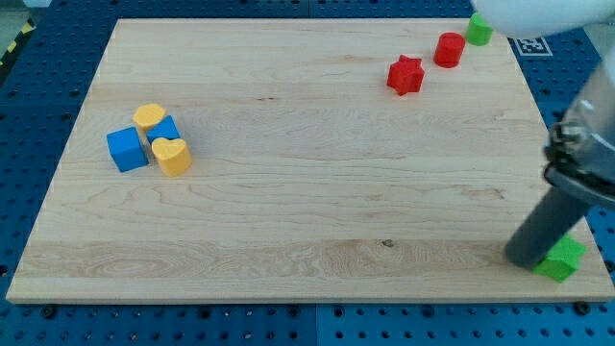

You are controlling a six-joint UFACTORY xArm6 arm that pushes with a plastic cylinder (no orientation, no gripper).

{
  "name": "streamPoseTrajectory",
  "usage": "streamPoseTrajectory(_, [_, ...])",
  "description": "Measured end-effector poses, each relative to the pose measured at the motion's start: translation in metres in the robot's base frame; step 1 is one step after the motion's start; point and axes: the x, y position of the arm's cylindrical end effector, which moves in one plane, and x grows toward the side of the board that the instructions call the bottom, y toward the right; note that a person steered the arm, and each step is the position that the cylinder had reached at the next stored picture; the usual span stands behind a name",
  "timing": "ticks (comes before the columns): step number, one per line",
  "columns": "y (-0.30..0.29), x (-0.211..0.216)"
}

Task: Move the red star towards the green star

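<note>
The red star [405, 74] lies at the view's top right on the wooden board [307, 221]. A green block [563, 258], its shape partly hidden, sits at the board's bottom right corner. My tip [526, 258] rests on the board just left of this green block and seems to touch it, far below the red star. A second green block [479, 29] sits at the top right edge, partly covered by the arm's white body.
A red cylinder [449, 49] stands between the red star and the top green block. At the view's left, a blue cube [127, 149], a second blue block [167, 129], a yellow block [148, 116] and a yellow heart [172, 156] cluster together.
</note>
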Motion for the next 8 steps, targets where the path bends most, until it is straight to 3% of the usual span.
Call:
streamPoseTrajectory(1, [0.026,-0.001])
streamPoseTrajectory(2, [-0.013,-0.036])
streamPoseTrajectory(5, [-0.225,-0.24])
streamPoseTrajectory(6, [-0.19,-0.289])
streamPoseTrajectory(8, [-0.103,-0.292])
